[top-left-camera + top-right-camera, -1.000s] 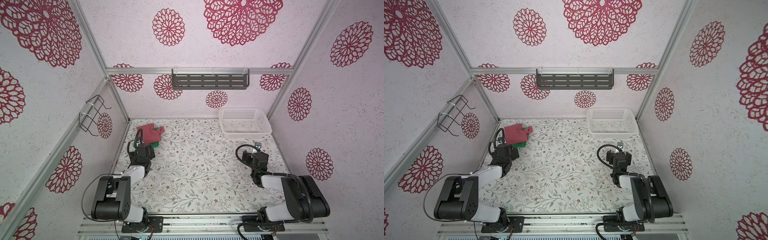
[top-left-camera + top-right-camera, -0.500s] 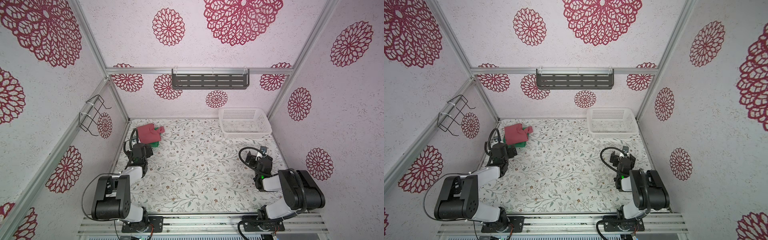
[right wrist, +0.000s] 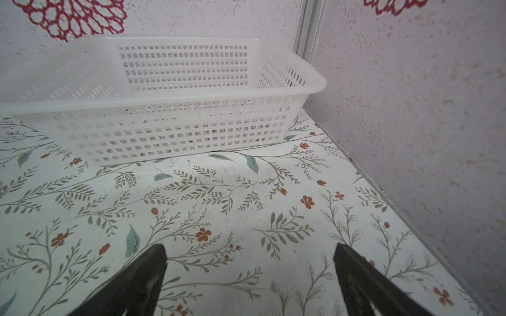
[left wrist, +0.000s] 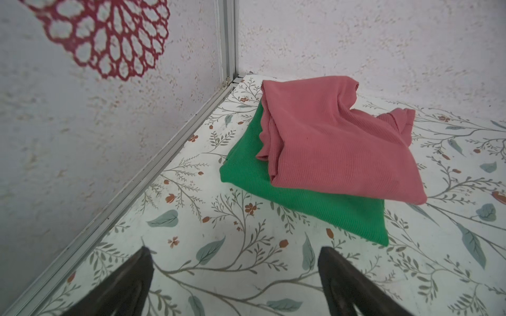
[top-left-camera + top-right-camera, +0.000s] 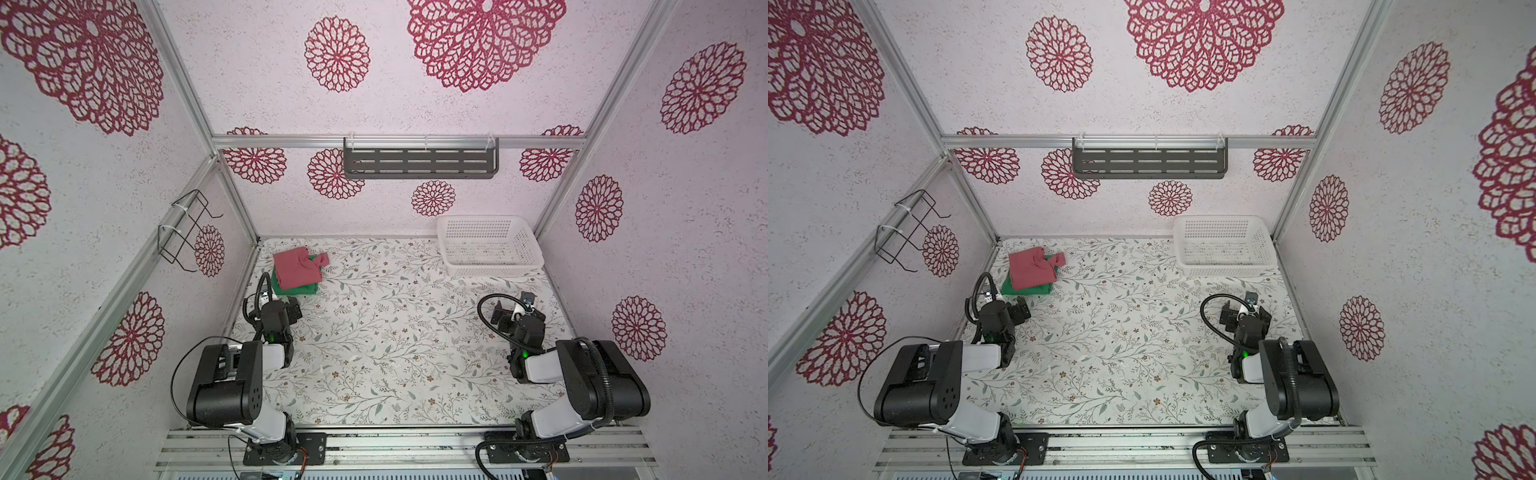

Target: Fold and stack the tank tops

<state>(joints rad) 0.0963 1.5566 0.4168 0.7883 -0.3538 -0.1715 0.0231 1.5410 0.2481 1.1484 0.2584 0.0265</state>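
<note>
Floral-printed white tabletop point(image 5: 395, 332). A white perforated basket point(image 5: 494, 270) sits in a far corner. Well apart from the basket, by the same far edge, lies a folded green tank top point(image 5: 297, 289) under a pinkish red tank top point(image 5: 296, 269).

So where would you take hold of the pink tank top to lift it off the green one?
The near corner of the dusty pink ribbed cloth tank top, which juts past the bright green cloth tank top underneath. Come from the robot's side with the open left gripper, low: there the jaws probably catch pink alone.
</note>
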